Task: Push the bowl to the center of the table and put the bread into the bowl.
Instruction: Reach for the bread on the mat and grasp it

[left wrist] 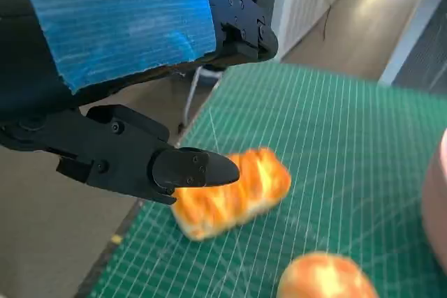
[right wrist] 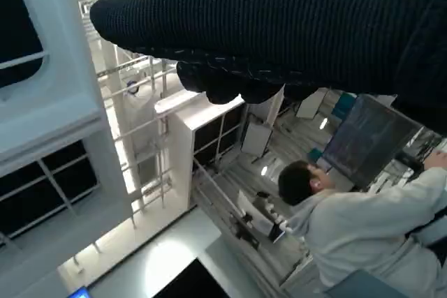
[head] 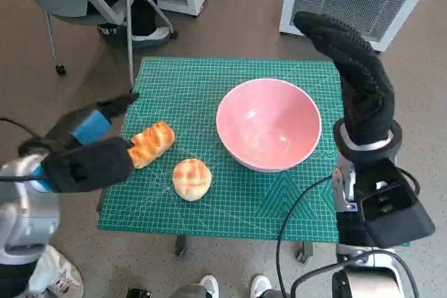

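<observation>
Left hand [head: 84, 148] beside striped golden bread [head: 149, 144]

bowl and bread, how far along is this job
The bowl sits empty near the middle of the mat, so the push looks about done. The left hand is at the long loaf, fingers over it, grasp unclear. The round bun lies untouched. The right hand is raised, holding nothing.

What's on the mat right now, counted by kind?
Bowls: 1, the pink bowl, empty.
Breads: 2, the long bread loaf and the round bread roll, both on the green cutting mat.
Total: 3.
</observation>
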Controlling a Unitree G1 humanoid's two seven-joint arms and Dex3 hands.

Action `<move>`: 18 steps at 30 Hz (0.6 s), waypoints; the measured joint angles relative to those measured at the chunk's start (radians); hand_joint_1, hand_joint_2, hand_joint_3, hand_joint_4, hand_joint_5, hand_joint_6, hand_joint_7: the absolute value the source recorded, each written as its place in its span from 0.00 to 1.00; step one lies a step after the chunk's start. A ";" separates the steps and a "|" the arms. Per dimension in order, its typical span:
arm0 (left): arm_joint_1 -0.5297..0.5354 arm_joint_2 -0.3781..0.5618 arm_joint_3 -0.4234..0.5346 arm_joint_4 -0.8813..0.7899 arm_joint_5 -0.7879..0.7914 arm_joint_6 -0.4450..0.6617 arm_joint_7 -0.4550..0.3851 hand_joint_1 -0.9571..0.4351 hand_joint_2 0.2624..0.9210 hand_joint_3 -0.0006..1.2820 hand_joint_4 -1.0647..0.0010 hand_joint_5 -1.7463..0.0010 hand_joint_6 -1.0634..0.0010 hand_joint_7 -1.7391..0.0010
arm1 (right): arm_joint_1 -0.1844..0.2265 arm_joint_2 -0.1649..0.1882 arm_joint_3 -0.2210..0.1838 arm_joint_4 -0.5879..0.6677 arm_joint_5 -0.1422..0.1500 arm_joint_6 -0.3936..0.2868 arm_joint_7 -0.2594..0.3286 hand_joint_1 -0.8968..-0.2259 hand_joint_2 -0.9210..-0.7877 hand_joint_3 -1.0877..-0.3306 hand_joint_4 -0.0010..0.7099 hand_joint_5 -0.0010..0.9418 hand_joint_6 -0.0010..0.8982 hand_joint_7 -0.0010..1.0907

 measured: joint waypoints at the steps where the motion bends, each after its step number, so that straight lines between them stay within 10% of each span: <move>1: -0.001 -0.005 -0.004 0.007 0.002 -0.001 0.001 0.37 1.00 0.20 0.79 1.00 0.70 0.99 | 0.000 0.000 0.000 0.002 -0.002 0.000 -0.002 0.45 0.00 0.48 0.42 0.01 0.06 0.62; 18: -0.040 -0.100 -0.107 0.212 0.041 -0.041 0.026 0.36 1.00 0.24 0.82 1.00 0.73 1.00 | 0.004 -0.001 0.000 0.012 -0.011 0.004 -0.010 0.49 0.00 0.47 0.41 0.01 0.05 0.63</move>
